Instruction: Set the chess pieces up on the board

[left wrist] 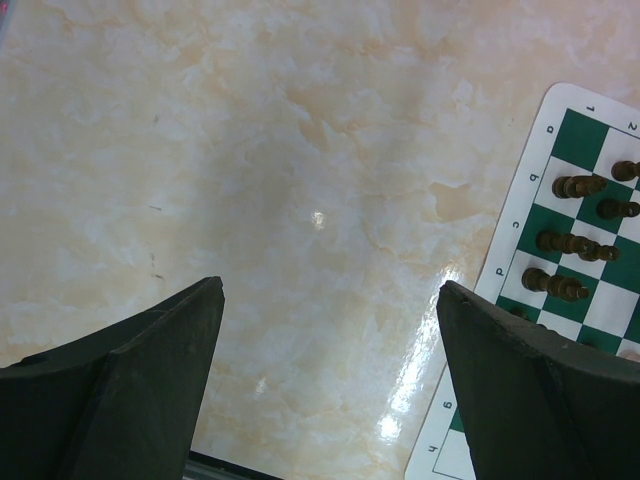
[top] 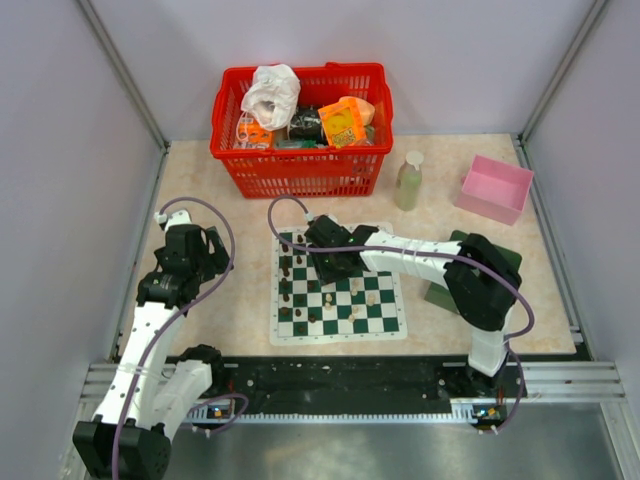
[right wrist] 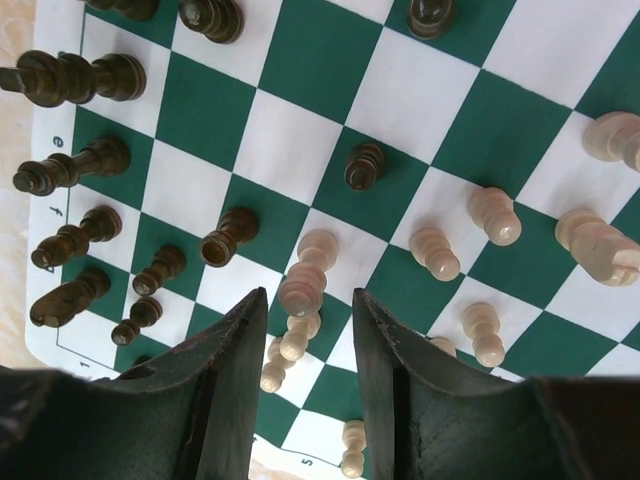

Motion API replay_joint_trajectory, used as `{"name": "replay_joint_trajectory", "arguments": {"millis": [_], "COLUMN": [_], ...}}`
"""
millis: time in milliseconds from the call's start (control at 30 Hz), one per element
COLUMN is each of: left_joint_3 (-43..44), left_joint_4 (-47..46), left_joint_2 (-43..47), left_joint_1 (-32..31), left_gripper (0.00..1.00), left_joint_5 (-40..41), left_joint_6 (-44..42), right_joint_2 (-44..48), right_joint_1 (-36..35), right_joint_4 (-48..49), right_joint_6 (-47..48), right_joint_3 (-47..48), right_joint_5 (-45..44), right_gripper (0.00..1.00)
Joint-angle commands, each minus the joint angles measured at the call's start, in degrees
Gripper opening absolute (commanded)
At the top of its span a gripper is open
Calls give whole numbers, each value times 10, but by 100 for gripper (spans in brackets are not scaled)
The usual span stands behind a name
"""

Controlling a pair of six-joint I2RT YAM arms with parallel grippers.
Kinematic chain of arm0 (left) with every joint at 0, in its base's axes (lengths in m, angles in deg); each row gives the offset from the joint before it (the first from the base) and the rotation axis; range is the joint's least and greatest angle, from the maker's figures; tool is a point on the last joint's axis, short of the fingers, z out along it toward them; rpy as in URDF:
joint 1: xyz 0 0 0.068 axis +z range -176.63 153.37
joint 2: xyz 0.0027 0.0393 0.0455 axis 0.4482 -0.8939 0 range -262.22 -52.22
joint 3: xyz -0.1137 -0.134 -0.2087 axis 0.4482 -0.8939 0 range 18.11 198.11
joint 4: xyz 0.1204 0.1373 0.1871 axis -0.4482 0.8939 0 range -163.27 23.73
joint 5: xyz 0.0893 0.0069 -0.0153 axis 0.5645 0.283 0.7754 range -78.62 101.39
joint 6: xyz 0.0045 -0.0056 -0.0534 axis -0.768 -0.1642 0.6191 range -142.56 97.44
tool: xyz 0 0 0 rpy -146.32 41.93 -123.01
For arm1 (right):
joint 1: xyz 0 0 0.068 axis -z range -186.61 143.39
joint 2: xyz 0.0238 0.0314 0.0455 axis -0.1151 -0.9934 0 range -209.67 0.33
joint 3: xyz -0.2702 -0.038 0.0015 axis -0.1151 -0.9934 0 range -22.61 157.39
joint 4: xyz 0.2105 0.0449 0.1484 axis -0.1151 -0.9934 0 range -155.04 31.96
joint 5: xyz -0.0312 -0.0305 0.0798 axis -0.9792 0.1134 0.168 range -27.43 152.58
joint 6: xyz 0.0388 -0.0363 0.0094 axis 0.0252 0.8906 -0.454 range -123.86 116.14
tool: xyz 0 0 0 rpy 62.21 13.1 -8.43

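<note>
The board (top: 340, 337) is seen lying flat on the table (top: 220, 310) in the lower middle of the top view, below the red basket (top: 300, 170). The dark brown pieces (top: 287, 290) are gathered along its left columns, and the cream pieces (top: 365, 298) are scattered over its middle and right squares. The right gripper (right wrist: 308, 300) is held above the board's upper left part in the top view. In the right wrist view its 2 fingers are parted by a narrow gap, and several cream pieces are framed in that gap, below the fingertips, without visible contact on either side. 1 dark pawn (right wrist: 365, 165) is seen alone on a green square near the centre of that view. The left gripper (left wrist: 330, 300) is held over bare table left of the board, its fingers spread wide with nothing between them; the board's lettered edge and several dark pieces on its squares show at the right of the left wrist view. A bottle (top: 408, 180) and a pink box (top: 493, 188) are placed at the upper right, and a dark green box (top: 500, 262) is partly covered by the right arm.
</note>
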Motion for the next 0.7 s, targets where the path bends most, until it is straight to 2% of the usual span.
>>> {"name": "replay_joint_trajectory", "arguments": {"millis": [0,467,533,600,667], "left_joint_3": [-3,-3,-3,-3,-3], "left_joint_4": [-22,-22,-21,-21,-21], "left_joint_2": [13,11,11,11,12], "left_joint_1": [-1,-1,-1,0,0], "left_gripper": [93,93,93,93,93], "left_joint_5": [6,7,7,8,8], "left_joint_6": [1,1,1,1,2], "right_joint_2": [-9,-9,-9,-9,-7], "right_joint_1": [-3,-3,-3,-3,-3], "right_joint_4": [20,26,26,26,27], "right_joint_6": [-3,-3,-3,-1,-2], "right_joint_3": [27,28,28,28,28], "right_joint_5": [6,2,0,0,1], "right_gripper": [39,39,37,29,28]}}
